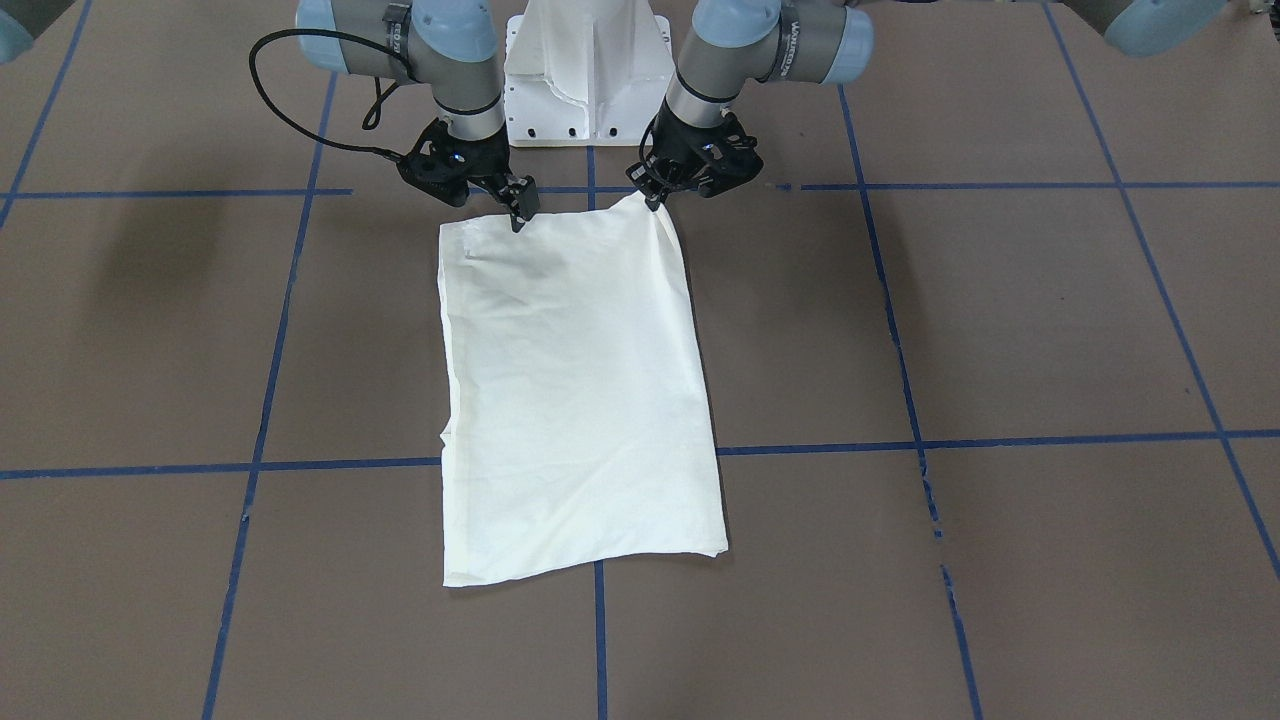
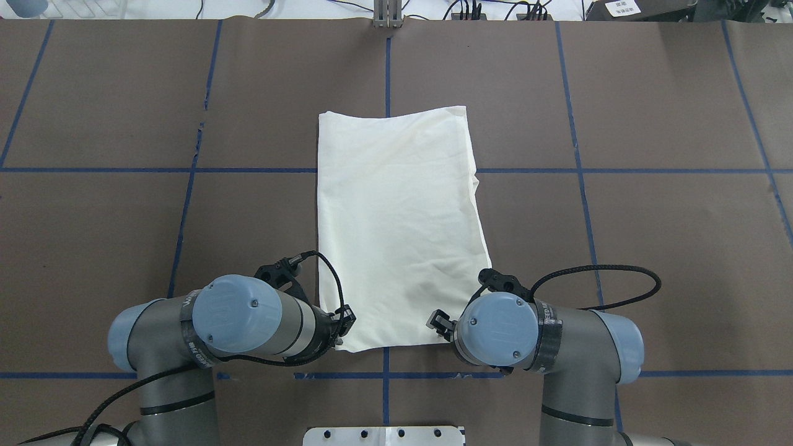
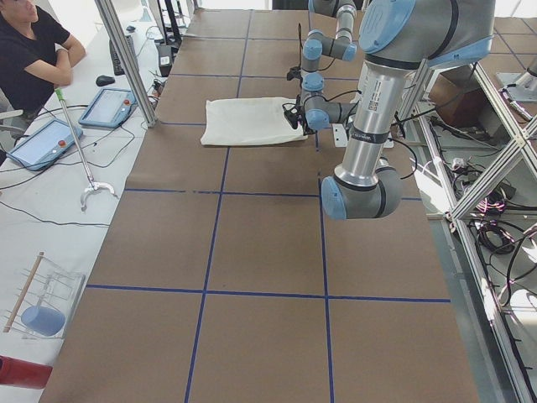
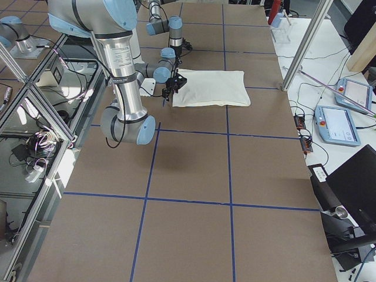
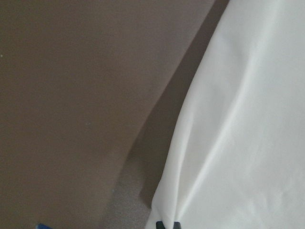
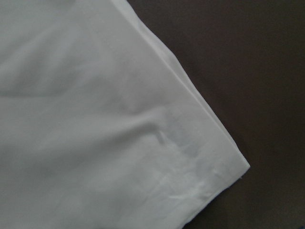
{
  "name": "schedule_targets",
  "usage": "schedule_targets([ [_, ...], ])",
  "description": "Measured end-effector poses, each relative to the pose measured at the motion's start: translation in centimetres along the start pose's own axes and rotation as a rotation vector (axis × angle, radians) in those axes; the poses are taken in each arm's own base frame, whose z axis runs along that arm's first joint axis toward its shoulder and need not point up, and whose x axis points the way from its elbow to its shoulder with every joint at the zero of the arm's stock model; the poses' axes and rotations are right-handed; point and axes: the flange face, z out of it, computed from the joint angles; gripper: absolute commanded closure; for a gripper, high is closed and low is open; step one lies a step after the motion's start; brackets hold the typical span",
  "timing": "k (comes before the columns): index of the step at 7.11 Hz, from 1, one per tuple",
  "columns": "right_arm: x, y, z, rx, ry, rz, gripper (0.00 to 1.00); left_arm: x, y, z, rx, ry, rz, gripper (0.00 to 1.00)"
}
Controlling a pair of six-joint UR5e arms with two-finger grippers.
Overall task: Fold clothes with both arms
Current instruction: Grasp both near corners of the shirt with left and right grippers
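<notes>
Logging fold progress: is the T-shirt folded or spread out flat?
Folded. The T-shirt lies as a narrow, plain cream rectangle; no sleeves, collar or print show, and layers peek out along one long edge.

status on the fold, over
Left gripper shut on shirt corner, lifted. Right gripper at other corner, still open. Shirt folded, plain side up. No obstruction seen.

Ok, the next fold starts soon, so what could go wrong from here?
The left tool pinches a raised corner of the T-shirt, while the right tool sits inboard of its corner, still open: lifting could skew the fold. A layer bulges at one side edge and may slip out.
</notes>
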Motion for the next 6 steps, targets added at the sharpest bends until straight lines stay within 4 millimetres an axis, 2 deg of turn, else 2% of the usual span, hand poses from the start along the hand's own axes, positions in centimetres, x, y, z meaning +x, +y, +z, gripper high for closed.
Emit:
schedule_targets([
  [6, -0.4, -1.5, -0.5, 0.016, -0.014, 0.018, 0.0, -0.1, 0.0, 0.0, 0.001, -0.001, 0.0, 1.0],
])
